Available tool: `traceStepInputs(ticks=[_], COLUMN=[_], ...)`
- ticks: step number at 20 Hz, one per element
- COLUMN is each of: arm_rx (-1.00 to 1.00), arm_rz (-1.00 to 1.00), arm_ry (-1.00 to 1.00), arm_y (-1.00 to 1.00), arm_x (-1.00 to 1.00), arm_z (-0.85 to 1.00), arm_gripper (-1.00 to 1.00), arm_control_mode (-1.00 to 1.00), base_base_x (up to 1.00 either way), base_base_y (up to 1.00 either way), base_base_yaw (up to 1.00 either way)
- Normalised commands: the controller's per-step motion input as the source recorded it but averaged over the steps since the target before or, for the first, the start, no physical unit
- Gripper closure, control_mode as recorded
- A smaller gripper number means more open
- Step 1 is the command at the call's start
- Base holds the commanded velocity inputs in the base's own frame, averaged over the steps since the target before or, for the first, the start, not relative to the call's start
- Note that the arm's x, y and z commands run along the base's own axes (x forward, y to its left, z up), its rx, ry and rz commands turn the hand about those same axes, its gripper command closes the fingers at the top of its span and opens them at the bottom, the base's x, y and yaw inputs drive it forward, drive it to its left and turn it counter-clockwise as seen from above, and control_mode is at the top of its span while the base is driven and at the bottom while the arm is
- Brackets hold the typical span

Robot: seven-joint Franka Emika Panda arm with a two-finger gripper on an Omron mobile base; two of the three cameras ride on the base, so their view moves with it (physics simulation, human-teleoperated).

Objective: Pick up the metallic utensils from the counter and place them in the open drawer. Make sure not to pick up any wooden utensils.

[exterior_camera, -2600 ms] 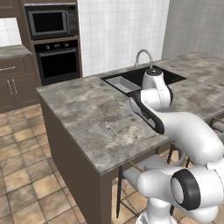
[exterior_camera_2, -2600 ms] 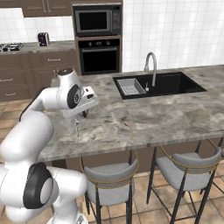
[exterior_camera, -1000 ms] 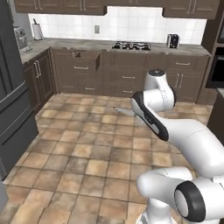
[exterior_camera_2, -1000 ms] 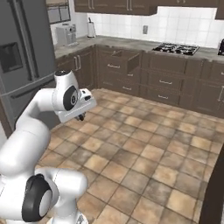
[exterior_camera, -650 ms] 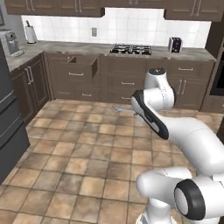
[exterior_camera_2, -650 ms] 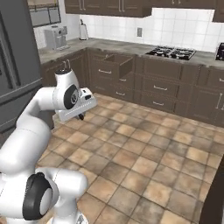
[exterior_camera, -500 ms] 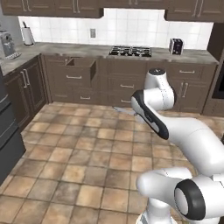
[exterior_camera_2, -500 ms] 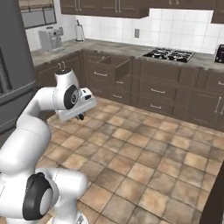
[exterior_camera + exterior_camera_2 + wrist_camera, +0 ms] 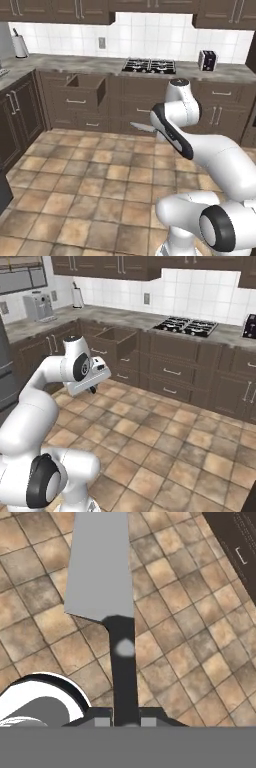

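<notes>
My gripper (image 9: 125,721) is shut on the black handle of the knife (image 9: 121,657), whose broad silver blade (image 9: 99,562) points away over the tiled floor. In the left base view the blade (image 9: 142,126) sticks out to the left of the hand, at about drawer height. The open drawer (image 9: 84,89) is pulled out of the dark brown cabinet row left of the stove; from the right side the open drawer (image 9: 119,339) lies beyond the hand (image 9: 91,388). The island counter, the fork, the dark grey spoon and the wooden spoon are out of view.
A cooktop (image 9: 149,65) and a toaster (image 9: 207,60) stand on the back counter, a paper towel roll (image 9: 20,46) in its left corner. A coffee machine (image 9: 40,306) sits on the left side counter. Brown tiled floor (image 9: 100,190) spreads between me and the cabinets.
The whole picture has shifted as the base moved: the cabinet row with the open drawer has come closer. The knife stays held in the same pose.
</notes>
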Motion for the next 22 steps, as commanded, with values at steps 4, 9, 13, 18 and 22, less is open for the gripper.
traceStepInputs(ticks=[4,9,13,18,22], arm_rx=[0.00,0.00,0.00,0.00,0.00], arm_rz=[0.00,0.00,0.00,0.00,0.00], arm_ry=[0.00,0.00,0.00,0.00,0.00], arm_y=[0.00,0.00,0.00,0.00,0.00], arm_x=[0.00,0.00,0.00,0.00,0.00], arm_z=[0.00,0.00,0.00,0.00,0.00], arm_gripper=[1.00,1.00,1.00,1.00,1.00], arm_control_mode=[1.00,1.00,1.00,1.00,1.00], base_base_x=[1.00,1.00,1.00,1.00,1.00], base_base_y=[0.00,0.03,0.05,0.19,0.31], base_base_yaw=[0.00,0.00,0.00,0.05,0.19])
